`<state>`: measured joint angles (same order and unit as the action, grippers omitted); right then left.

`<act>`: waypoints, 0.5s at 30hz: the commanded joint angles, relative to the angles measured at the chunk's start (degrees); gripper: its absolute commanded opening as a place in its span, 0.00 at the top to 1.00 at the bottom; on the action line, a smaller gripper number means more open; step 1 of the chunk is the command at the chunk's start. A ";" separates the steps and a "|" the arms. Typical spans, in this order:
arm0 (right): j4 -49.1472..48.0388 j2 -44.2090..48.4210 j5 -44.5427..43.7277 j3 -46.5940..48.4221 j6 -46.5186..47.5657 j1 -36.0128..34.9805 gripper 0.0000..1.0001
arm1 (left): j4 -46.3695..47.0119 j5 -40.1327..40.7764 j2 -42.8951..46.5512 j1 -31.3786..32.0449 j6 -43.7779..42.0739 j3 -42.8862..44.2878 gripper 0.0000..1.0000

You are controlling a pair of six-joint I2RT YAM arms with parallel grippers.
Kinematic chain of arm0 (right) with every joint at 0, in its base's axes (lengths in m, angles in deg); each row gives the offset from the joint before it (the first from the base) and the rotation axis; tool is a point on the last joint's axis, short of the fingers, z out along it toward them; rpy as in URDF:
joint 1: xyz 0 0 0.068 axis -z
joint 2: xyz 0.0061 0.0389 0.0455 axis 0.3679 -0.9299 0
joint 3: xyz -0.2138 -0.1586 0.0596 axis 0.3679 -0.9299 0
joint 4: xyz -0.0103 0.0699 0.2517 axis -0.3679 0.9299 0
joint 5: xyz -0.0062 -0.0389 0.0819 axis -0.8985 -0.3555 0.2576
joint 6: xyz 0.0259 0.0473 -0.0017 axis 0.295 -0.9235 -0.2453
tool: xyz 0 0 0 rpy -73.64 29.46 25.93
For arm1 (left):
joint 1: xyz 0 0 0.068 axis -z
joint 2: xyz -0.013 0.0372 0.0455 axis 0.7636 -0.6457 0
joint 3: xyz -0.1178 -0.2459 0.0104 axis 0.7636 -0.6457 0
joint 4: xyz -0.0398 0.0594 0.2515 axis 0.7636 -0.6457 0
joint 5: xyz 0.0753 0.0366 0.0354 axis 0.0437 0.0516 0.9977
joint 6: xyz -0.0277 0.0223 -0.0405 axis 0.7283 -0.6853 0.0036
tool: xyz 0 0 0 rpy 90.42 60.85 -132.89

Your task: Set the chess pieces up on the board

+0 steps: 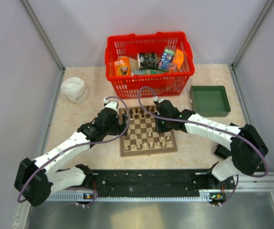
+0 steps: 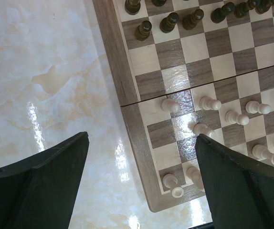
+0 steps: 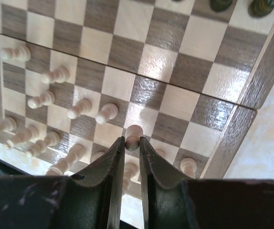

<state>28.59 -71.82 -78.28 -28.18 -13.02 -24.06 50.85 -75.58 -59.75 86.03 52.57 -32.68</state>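
Note:
The board (image 1: 123,143) lies in the middle of the table between both arms. Dark chess pieces (image 1: 139,113) line its far rows, and pale ones (image 1: 149,142) stand on its near rows. My right gripper (image 3: 132,139) is shut on the round head of a pale pawn (image 3: 134,130) over the board's near right squares, with other pale pieces (image 3: 46,98) to its left. My left gripper (image 2: 142,138) hangs wide open over the board's left border (image 2: 113,57), holding nothing. Pale pieces (image 2: 208,102) and dark ones (image 2: 168,21) show beyond it.
A red basket (image 1: 149,86) full of packets stands just behind the board. A green tray (image 1: 209,100) sits at the back right, and a white bundle (image 1: 74,89) at the back left. Grey walls close in both sides.

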 commanded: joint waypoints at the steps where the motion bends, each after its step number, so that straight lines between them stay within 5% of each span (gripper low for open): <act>1: 0.72 2.33 1.40 -1.44 -1.17 -1.19 0.82 | 2.12 -0.48 0.30 -0.30 -0.22 0.40 0.01; 15: 0.89 0.84 2.10 -2.15 -1.35 -2.60 0.81 | 2.03 -0.65 -0.05 -0.30 -0.22 0.76 0.01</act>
<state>30.01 -71.71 -76.53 -30.12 -14.03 -25.66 50.88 -75.86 -59.79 86.03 52.57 -32.68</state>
